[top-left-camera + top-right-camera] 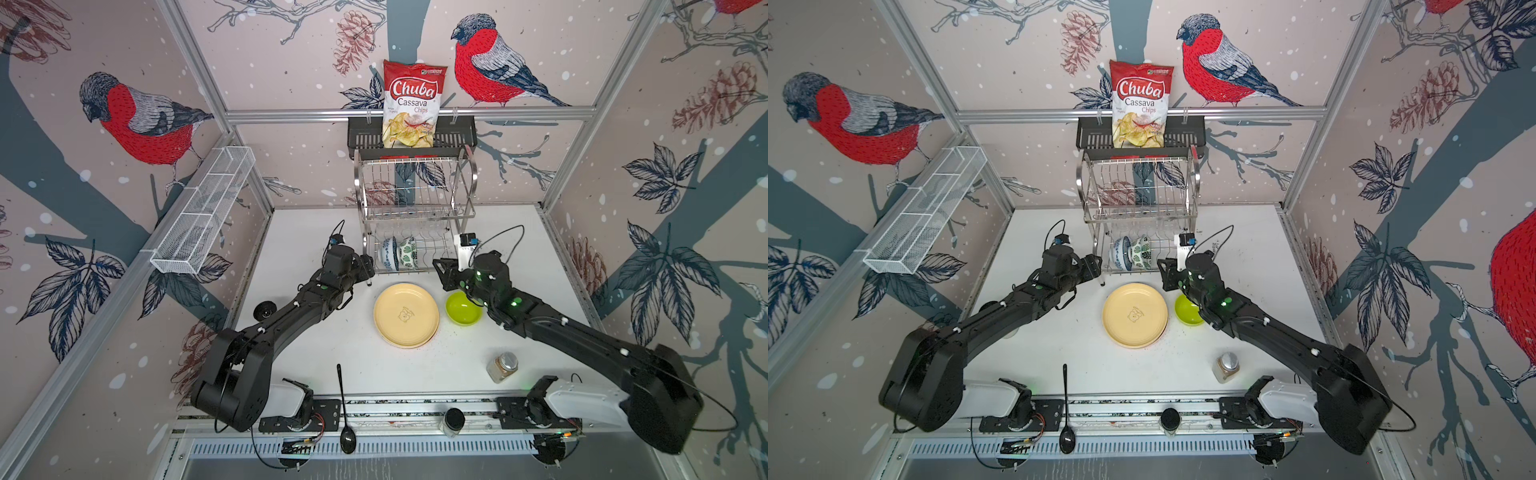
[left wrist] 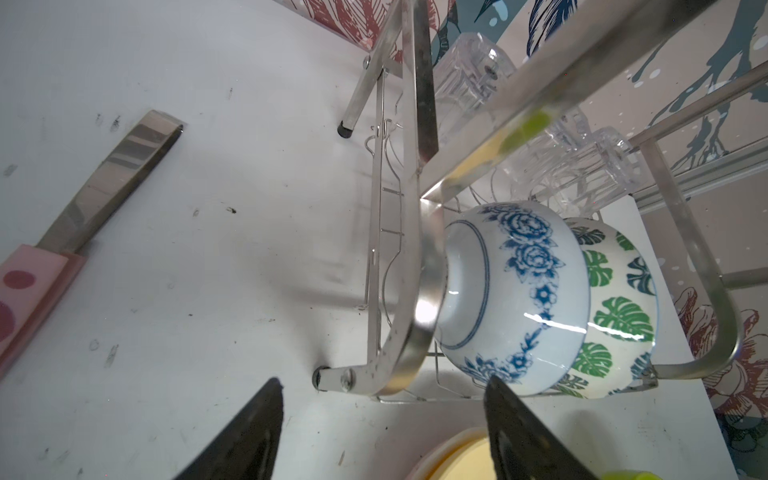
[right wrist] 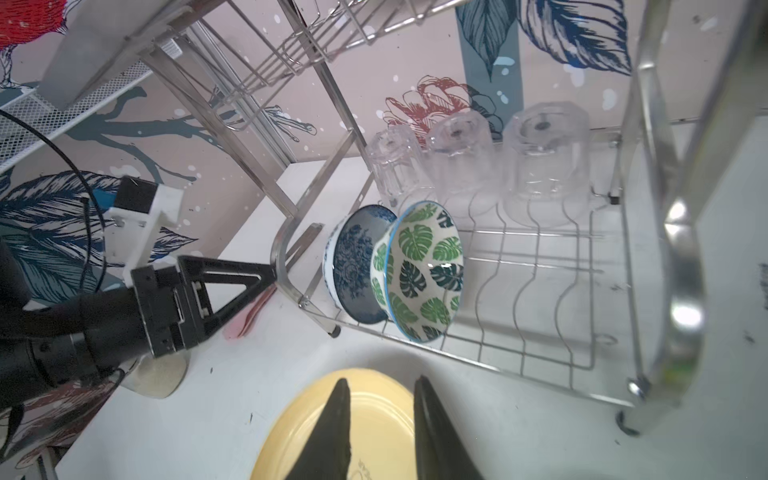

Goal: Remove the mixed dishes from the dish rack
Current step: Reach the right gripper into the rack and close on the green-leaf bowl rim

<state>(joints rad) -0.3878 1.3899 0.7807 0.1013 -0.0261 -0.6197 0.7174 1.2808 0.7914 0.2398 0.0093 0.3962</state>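
The dish rack stands at the back middle with its upper tier bare. On its lower tier a blue-white bowl and a green-leaf bowl stand on edge, side by side. Behind them are three upturned clear tumblers. A yellow plate and a lime green bowl rest on the table in front. My left gripper is open at the rack's left front foot, holding nothing. My right gripper hovers over the plate's far rim, its jaws narrowly apart and empty.
A spice jar, a black-lidded jar and a black spoon lie near the front edge. A chips bag sits on the black shelf above the rack. A white mesh basket hangs on the left wall. A pink dotted item lies left of the rack.
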